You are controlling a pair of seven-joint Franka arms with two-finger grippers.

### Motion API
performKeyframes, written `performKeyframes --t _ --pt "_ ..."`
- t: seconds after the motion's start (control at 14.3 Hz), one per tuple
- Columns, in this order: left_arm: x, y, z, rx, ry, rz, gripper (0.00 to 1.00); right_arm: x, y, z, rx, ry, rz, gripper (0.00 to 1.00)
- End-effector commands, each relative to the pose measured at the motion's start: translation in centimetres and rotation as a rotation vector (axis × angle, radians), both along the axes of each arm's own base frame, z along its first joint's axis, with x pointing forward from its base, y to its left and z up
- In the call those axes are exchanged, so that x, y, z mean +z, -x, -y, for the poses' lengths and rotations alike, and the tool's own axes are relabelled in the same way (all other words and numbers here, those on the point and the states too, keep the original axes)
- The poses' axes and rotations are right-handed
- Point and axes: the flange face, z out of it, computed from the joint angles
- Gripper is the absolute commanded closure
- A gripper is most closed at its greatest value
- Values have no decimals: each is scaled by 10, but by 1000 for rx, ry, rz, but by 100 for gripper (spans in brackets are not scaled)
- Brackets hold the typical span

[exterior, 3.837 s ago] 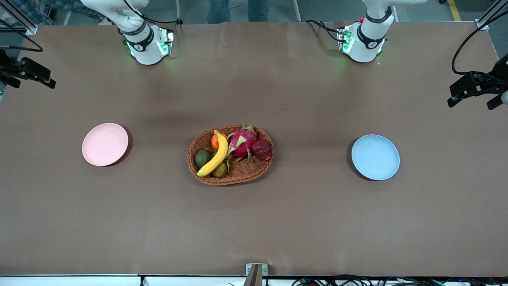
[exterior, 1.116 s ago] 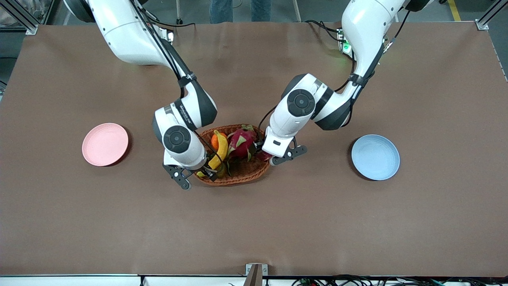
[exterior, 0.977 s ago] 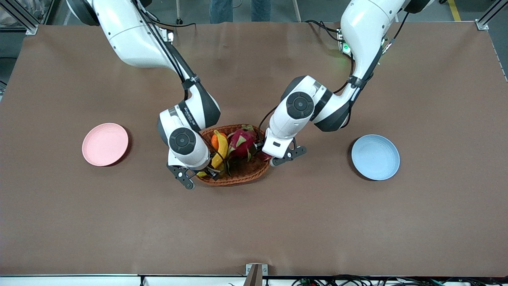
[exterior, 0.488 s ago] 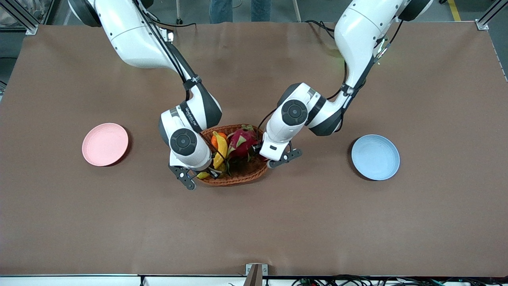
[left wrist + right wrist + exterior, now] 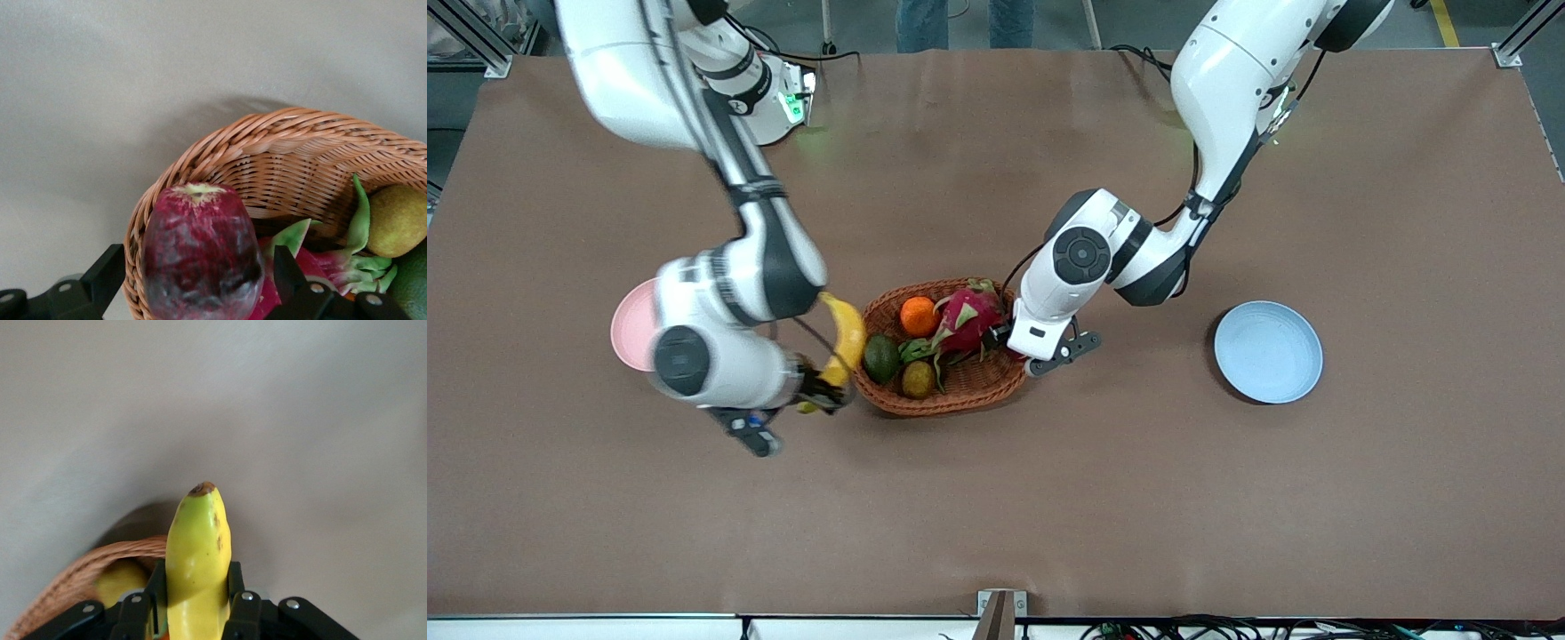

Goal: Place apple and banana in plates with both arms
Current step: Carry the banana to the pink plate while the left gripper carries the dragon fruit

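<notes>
two grippers engaged. right gripper (image 5: pixel 195 608) clamped on the banana (image 5: pixel 198 553), raised over the table beside the wicker basket (image 5: pixel 960 391). left gripper (image 5: pixel 200 283) spread around the apple (image 5: pixel 200 257) in the basket, contact apparently not made. pink plate (image 5: pixel 630 324), blue plate (image 5: pixel 1268 351) bare.

Wicker basket (image 5: pixel 951 391) mid-table; dragon fruit (image 5: pixel 965 318), orange (image 5: pixel 917 315), avocado (image 5: pixel 881 356) crowd its interior. Left gripper (image 5: pixel 200 280) sits at its rim, jaws spread around apple (image 5: pixel 200 253). Blue plate (image 5: pixel 1268 351) bare, open tabletop between. Pink plate (image 5: pixel 630 324) partly under right arm.
</notes>
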Motion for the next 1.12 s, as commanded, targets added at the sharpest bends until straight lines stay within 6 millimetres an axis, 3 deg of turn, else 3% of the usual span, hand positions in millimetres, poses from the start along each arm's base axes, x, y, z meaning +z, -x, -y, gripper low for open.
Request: performKeyframes --t 0.0,0.14,0.28,0.42,0.56,0.77,0.91,1.05 --pt "0 0 5 16 5 4 21 18 17 62 117 -73 -12 100" --pt "-1 1 6 41 3 -4 46 15 32 118 182 -104 9 100" --pt "4 -1 5 77 5 -5 60 -6 56 170 252 -130 38 100" --pt "16 -4 4 83 6 1 64 -36 81 214 302 -144 62 100" --pt "44 -7 -1 84 7 13 64 -65 106 257 351 -152 91 100" --pt "92 -19 -25 96 -4 25 65 -100 133 298 392 -151 128 100" --pt "116 -37 -62 99 -22 26 65 -120 147 307 393 -150 150 100" --pt "138 -53 -110 52 -51 19 65 -126 151 308 387 -148 163 99"
